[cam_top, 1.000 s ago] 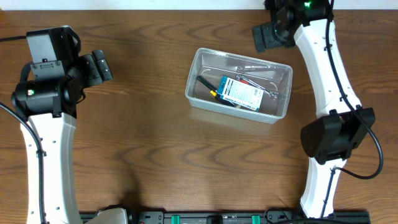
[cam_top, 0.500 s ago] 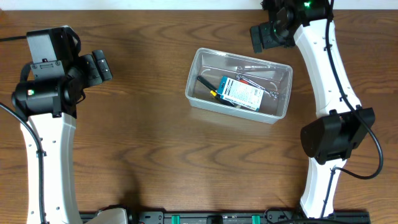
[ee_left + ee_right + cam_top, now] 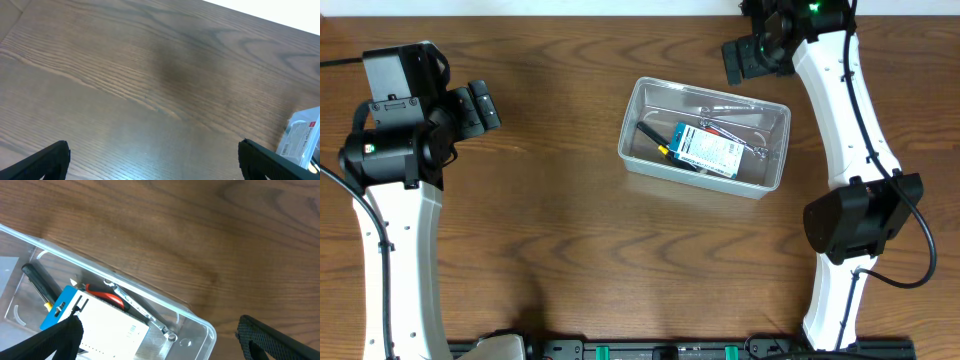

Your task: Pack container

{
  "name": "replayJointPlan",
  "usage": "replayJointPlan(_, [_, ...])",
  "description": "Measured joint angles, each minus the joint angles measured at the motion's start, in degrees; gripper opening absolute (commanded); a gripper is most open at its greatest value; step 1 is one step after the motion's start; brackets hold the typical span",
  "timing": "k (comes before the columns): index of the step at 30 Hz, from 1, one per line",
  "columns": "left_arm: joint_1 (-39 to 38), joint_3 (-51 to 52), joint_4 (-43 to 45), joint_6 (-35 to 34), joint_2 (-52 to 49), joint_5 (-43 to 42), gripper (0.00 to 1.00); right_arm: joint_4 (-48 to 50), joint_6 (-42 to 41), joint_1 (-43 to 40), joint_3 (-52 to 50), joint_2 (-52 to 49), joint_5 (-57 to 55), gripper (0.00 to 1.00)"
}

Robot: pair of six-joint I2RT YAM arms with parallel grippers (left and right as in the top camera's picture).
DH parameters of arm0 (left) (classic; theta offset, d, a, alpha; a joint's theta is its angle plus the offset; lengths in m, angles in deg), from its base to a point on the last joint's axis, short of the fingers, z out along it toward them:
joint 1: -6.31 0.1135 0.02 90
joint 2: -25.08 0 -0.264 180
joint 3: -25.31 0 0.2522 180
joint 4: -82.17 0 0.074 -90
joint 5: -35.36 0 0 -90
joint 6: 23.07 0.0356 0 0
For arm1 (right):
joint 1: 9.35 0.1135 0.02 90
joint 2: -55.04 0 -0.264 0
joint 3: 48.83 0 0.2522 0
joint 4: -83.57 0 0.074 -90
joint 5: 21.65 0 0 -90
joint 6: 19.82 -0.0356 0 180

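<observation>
Right end effector [image 3: 740, 60], jaws wide and empty, hovers still near the clear rectangular plastic bin [image 3: 655, 105] just beside it on the brown wooden counter [image 3: 550, 240]; packing looks finished. Left end effector [image 3: 480, 107], equally wide, sits well away.

Both arms are smooth white shells linked by black joint housings. The left arm [image 3: 395, 215], at nine o'clock in the overhead view, has a boxy black block above a rounded black joint with a small green light [image 3: 372, 150], and a thin black cable [image 3: 380, 240] runs along its shell. The right arm [image 3: 850, 110], at three o'clock, has a bulky black elbow housing with a black cable looping from it. The left fingertips [image 3: 47, 159] and right fingertips [image 3: 280, 336] are matt black, the right ones finely mesh-textured.
</observation>
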Motion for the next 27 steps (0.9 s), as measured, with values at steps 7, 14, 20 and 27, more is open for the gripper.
replayJointPlan(7, [0.0,0.0,0.0,0.0,0.0,0.0,0.98,-0.02,0.0,0.11,0.0,0.15,0.0,0.99])
replayJointPlan(14, [0.0,0.0,0.0,0.0,0.0,0.0,0.98,0.04,0.0,2.23,-0.31,9.84,0.02,0.99])
replayJointPlan(20, [0.0,0.0,0.0,0.0,0.0,0.02,0.98,0.55,0.0,4.61,0.33,31.36,0.59,0.99])
replayJointPlan(27, [0.0,0.0,0.0,0.0,0.0,0.0,0.98,0.68,0.02,4.57,0.57,49.81,0.59,0.99])
